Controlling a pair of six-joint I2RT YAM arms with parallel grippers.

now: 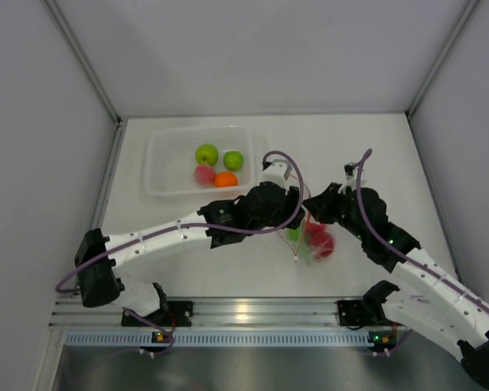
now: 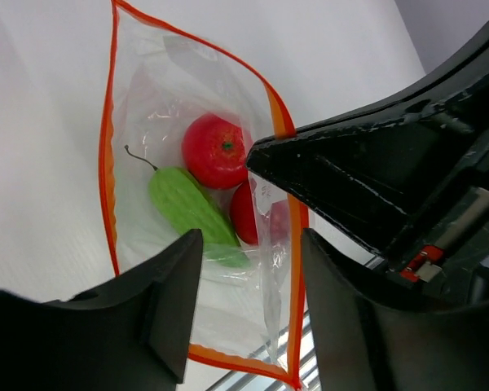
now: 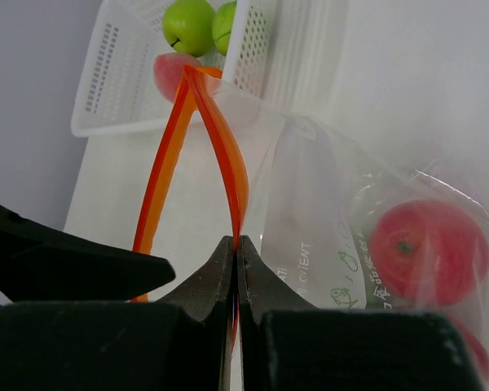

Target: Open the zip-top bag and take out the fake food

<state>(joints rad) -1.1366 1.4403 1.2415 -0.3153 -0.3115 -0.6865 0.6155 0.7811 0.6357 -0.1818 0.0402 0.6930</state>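
The zip-top bag [image 2: 147, 90] hangs with its orange-red mouth spread open; in the top view it [image 1: 314, 244] is between the two arms. Inside lies fake food: a red tomato [image 2: 220, 151], a green fruit [image 2: 187, 208] and a second red piece [image 2: 246, 216]. My right gripper [image 3: 235, 247] is shut on one side of the zipper strip [image 3: 228, 163] and holds it up. My left gripper [image 2: 253, 305] is at the bag's mouth. Its jaws stand apart, with loose film and the other strip between them, neither finger touching them.
A pale rectangular tub [image 1: 159, 167] stands at the back left. It holds two green apples [image 1: 207, 154] [image 1: 233, 160], a pink fruit [image 1: 204, 174] and an orange one [image 1: 226, 180]. Grey walls close in the table on three sides. The metal rail [image 1: 244, 314] runs along the near edge.
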